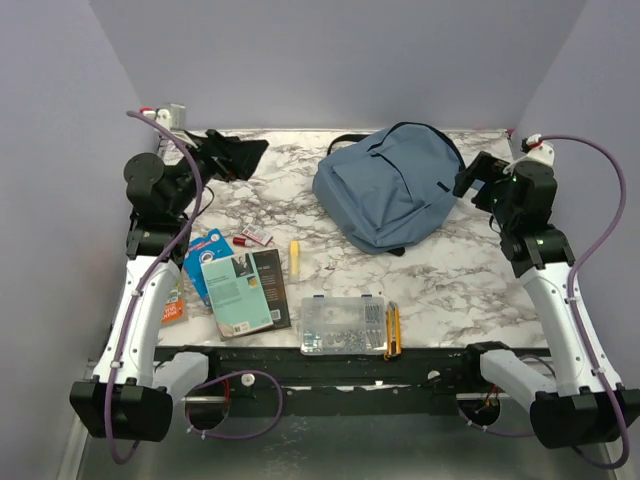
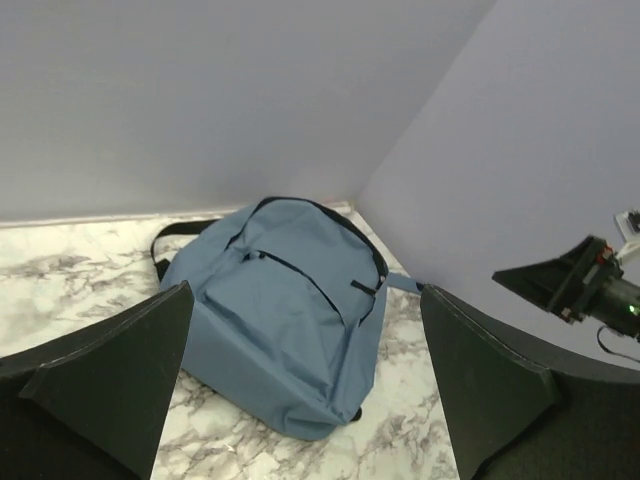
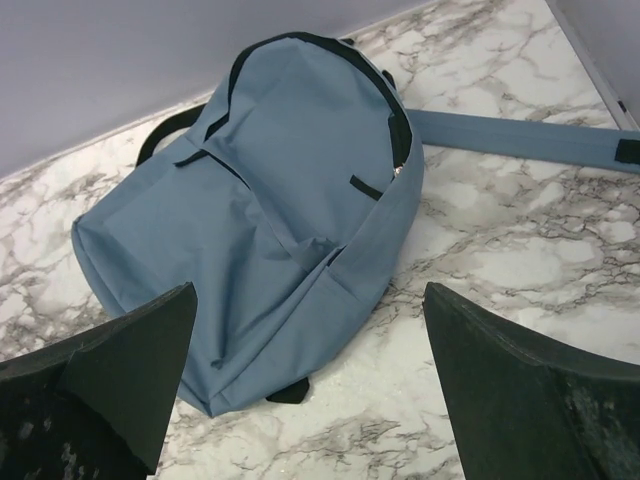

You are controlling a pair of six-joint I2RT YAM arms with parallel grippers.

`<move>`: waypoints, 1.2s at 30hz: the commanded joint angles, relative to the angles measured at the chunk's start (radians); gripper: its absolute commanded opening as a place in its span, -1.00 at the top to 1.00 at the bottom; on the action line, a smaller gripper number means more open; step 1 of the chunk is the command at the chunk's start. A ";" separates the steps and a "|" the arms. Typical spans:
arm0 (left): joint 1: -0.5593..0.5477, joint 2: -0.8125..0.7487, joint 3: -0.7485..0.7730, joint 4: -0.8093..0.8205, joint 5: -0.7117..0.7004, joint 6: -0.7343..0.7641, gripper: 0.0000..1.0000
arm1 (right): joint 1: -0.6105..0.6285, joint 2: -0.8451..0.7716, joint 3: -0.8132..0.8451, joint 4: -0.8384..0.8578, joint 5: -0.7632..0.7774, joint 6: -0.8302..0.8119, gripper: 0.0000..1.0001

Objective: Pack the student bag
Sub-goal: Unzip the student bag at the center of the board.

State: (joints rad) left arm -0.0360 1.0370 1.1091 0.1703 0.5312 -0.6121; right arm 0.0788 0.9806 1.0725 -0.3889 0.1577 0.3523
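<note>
The student bag [image 1: 390, 188] is a blue-grey backpack lying flat at the back middle of the marble table, zips closed. It also fills the left wrist view [image 2: 285, 300] and the right wrist view [image 3: 270, 210], where one webbing strap [image 3: 510, 135] trails off to the right. My left gripper [image 1: 245, 155] hovers at the back left, open and empty, pointing at the bag from a distance. My right gripper [image 1: 466, 178] hangs just right of the bag, open with nothing between its fingers.
Along the front edge lie a teal book [image 1: 237, 292] on a dark book [image 1: 272, 285], a blue packet [image 1: 204, 256], a yellow highlighter [image 1: 295, 258], a small red-and-white item [image 1: 255, 236], a clear parts box [image 1: 343, 325] and a yellow utility knife [image 1: 393, 330]. Walls close in on three sides.
</note>
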 commanded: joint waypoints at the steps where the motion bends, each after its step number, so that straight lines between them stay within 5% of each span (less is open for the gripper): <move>1: -0.132 0.009 0.042 -0.144 -0.082 0.162 -0.97 | 0.003 0.065 -0.003 -0.001 0.043 0.023 -1.00; 12: -0.421 0.050 0.066 -0.330 -0.243 0.383 -0.97 | 0.002 0.260 0.004 0.041 -0.084 0.042 -1.00; 21: -0.452 0.106 0.072 -0.349 -0.132 0.352 -0.94 | 0.001 0.416 -0.018 0.159 -0.039 0.124 -1.00; 29: -0.451 0.184 0.109 -0.402 -0.115 0.279 -0.92 | 0.004 0.598 0.078 0.217 -0.308 0.117 -0.99; 36: -0.452 0.295 0.175 -0.490 -0.066 0.233 -0.90 | 0.024 0.720 0.135 0.270 -0.343 0.271 -0.78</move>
State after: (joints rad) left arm -0.4820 1.2732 1.2236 -0.2375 0.4057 -0.3378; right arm 0.0868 1.6474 1.1648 -0.1928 -0.1257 0.5182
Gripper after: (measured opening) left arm 0.954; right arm 0.915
